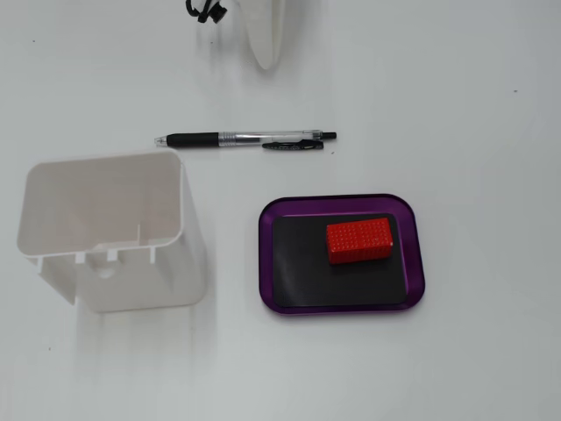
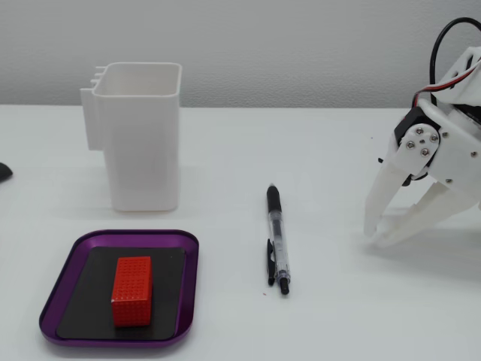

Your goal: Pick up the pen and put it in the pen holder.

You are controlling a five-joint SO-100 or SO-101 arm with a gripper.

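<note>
The pen (image 1: 245, 139) lies flat on the white table, clear barrel with a black grip, clip and button; in the fixed side view the pen (image 2: 276, 239) points away from the camera. The pen holder (image 1: 131, 285) is a tall white box standing upright with its top open, also seen as the pen holder (image 2: 143, 150) at back left. My white gripper (image 2: 374, 239) hangs at the right, tips just above the table, well to the right of the pen. Its fingertips meet with nothing between them. From above only the gripper (image 1: 266, 61) tip shows, beyond the pen.
A purple-rimmed black tray (image 1: 267, 254) holds a red block (image 1: 359, 239); in the side view the tray (image 2: 135, 236) and red block (image 2: 132, 290) sit front left, before the holder. A small dark object (image 2: 4, 171) shows at the left edge.
</note>
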